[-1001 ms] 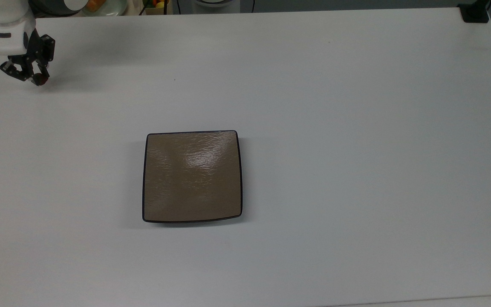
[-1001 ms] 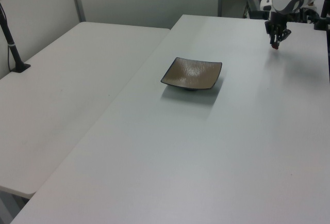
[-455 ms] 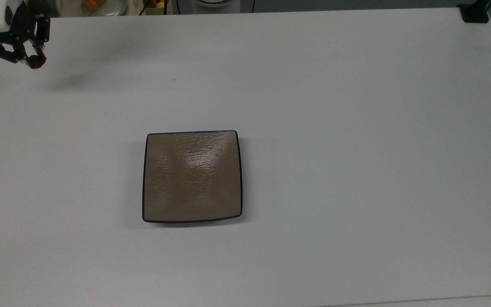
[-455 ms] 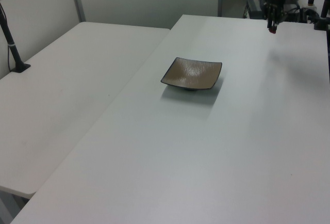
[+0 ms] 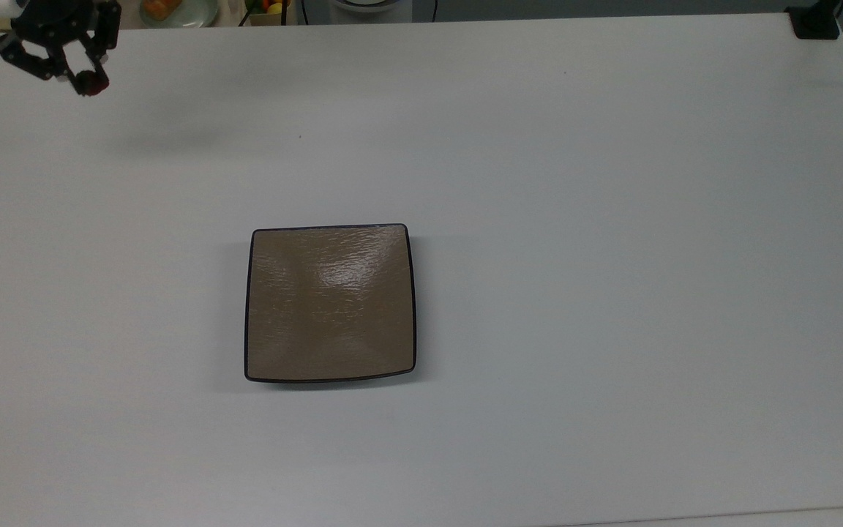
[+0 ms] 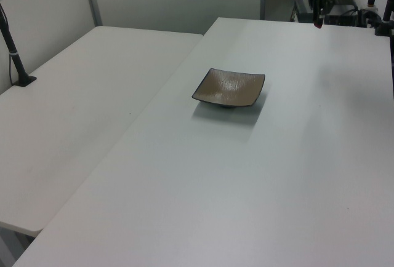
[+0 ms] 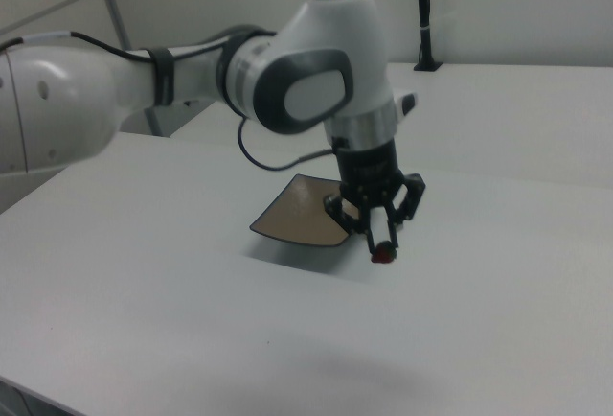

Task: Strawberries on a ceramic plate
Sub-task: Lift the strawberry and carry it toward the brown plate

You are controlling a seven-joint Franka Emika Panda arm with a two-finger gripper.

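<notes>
Right view showed our gripper (image 7: 382, 246) pinched on the strawberry (image 7: 383, 255), clear of the ceramic plate (image 7: 299, 215); light and soft, we judged a gentle mid-body hold best.

Table (image 5: 612, 219): plain white, matte, no pattern. Ceramic plate (image 5: 330, 304): glossy tan-brown with a fine rippled texture, a pale highlight across the upper middle and a thin dark rim all round. Gripper (image 7: 382, 243): black fingers and linkages below a silver-grey wrist collar. Arm (image 7: 316, 61): white shell with dark grey joint panels and a small blue light on top. Strawberry (image 7: 383, 255): red, at the fingertips; it reads as a dark red spot in the top view (image 5: 92, 84).
</notes>
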